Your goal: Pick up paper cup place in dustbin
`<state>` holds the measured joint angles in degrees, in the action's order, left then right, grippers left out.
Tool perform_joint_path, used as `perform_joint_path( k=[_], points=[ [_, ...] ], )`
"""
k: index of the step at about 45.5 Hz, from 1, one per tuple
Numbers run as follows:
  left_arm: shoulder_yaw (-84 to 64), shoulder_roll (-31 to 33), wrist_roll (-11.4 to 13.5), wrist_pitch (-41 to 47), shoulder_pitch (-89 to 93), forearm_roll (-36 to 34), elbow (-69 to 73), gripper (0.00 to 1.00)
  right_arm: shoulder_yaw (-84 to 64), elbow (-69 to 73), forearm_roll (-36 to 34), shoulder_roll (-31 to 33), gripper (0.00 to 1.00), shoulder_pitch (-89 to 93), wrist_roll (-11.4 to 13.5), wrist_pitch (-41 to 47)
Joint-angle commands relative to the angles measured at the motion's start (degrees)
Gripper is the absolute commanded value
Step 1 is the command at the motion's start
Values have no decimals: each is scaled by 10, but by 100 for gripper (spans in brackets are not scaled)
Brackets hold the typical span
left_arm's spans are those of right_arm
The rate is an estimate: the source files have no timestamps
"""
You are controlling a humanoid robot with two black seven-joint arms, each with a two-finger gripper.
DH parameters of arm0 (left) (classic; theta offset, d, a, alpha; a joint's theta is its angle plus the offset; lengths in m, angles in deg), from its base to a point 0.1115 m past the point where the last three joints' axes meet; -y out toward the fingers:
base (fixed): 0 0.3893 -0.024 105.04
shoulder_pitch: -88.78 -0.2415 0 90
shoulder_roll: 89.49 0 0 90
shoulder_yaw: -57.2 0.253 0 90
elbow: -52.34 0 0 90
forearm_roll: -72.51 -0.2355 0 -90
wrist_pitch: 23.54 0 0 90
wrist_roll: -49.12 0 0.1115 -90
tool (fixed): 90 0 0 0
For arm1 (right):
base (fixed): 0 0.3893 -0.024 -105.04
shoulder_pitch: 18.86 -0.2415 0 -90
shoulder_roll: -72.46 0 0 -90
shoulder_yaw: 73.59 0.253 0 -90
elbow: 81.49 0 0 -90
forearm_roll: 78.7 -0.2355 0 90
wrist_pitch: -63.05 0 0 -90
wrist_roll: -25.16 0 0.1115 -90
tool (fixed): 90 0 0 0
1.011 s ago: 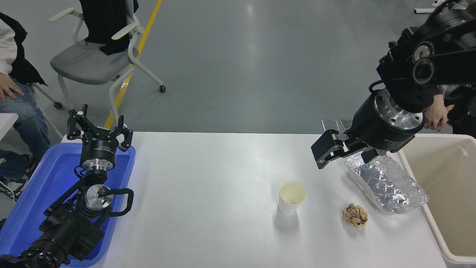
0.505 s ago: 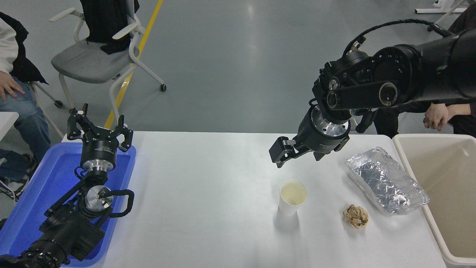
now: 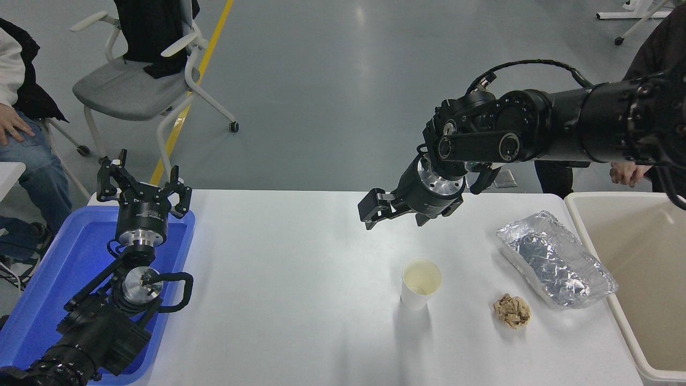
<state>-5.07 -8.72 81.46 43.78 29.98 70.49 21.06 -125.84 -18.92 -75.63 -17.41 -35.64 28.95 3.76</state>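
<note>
Right gripper [image 3: 375, 212] (perhaps open) beyond paper cup [image 3: 421, 283]

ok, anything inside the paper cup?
The paper cup stands upright on the table. Its cream inside looks empty, apart from a small pale curve low on the near wall, too small to tell. The very bottom is partly hidden by the rim.

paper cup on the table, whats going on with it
Nothing holds it yet. The paper cup stands upright on the white table, and the right gripper hangs above the table, beyond and left of it. The dustbin waits at the table's right edge. The left gripper sits parked over the blue tray.
</note>
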Motion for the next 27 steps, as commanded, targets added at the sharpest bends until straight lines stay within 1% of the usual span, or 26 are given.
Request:
perform_joint_path(
  k=[1, 27],
  points=[
    [0, 0, 0, 0, 0, 0, 0, 99, 6, -32, -1, -1, 100, 37, 1, -2],
    [0, 0, 0, 0, 0, 0, 0, 99, 7, -62, 2, -1, 100, 80, 2, -3]
  ],
)
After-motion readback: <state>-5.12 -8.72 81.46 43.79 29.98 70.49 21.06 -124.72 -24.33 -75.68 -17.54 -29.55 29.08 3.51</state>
